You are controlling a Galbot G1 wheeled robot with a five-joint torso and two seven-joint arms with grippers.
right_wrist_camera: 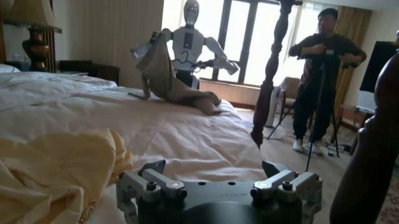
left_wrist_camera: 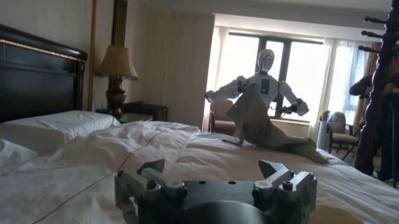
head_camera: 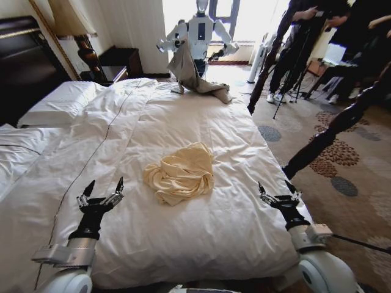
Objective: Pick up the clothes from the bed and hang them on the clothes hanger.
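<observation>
Head view: cream-yellow top [head_camera: 180,173] is lying crumpled in a loose heap near the middle of the bed [head_camera: 244,140], on the white duvet [head_camera: 201,226], nothing touching it. Left gripper [head_camera: 102,191] is hovering over the duvet near the foot edge, on the robot's left of the top, fingers [head_camera: 118,185] spread wide and holding nothing. Right gripper [head_camera: 277,190] is hovering over the foot corner on the other side, fingers [head_camera: 263,190] likewise spread wide, empty, clear of the fabric. Both are sitting apart from the top, with bare duvet between.

Right wrist view is showing the top [right_wrist_camera: 56,172] bunched just beside the right gripper [right_wrist_camera: 215,170], not between the jaws. Left wrist view is showing the left gripper [left_wrist_camera: 215,169] open over rumpled duvet.

At the far side of the bed a second white humanoid robot [head_camera: 198,33] is standing, holding up a grey-beige garment [head_camera: 192,76] that is draping down onto the duvet. White pillows [head_camera: 58,104] are lying at the left by the dark headboard [head_camera: 18,67], with a lamp [head_camera: 76,30] on a nightstand [head_camera: 113,73] behind. A dark turned wooden post [right_wrist_camera: 271,70] is rising off the bed's right side. People with a tripod [head_camera: 290,67] are standing on the patterned carpet [head_camera: 348,165] to the right.
</observation>
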